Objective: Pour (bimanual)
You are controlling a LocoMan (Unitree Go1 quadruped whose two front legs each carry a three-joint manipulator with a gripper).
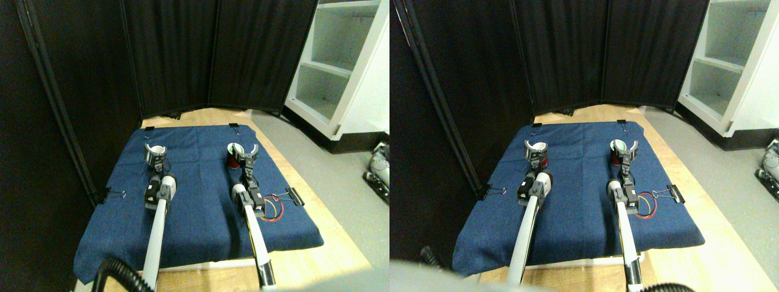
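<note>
Left cup: red cup with a white inside [156, 149], upright on the blue cloth [201, 201], ringed by the left gripper [156, 152], jaws apart.
Right cup: red cup [235, 156], upright, just left of the right gripper [249, 153], jaws apart.
Key relation: cups side by side, well apart.

On the desk [304, 258], a cloth [201, 207]; on the cloth, left cup [154, 150] at the left gripper [156, 152]; right cup [235, 155] at the right gripper [248, 152]; behind, curtains [213, 55]; far right, shelves [331, 67].

Both manipulators [159, 201] [251, 201] reach forward, roughly parallel.
</note>
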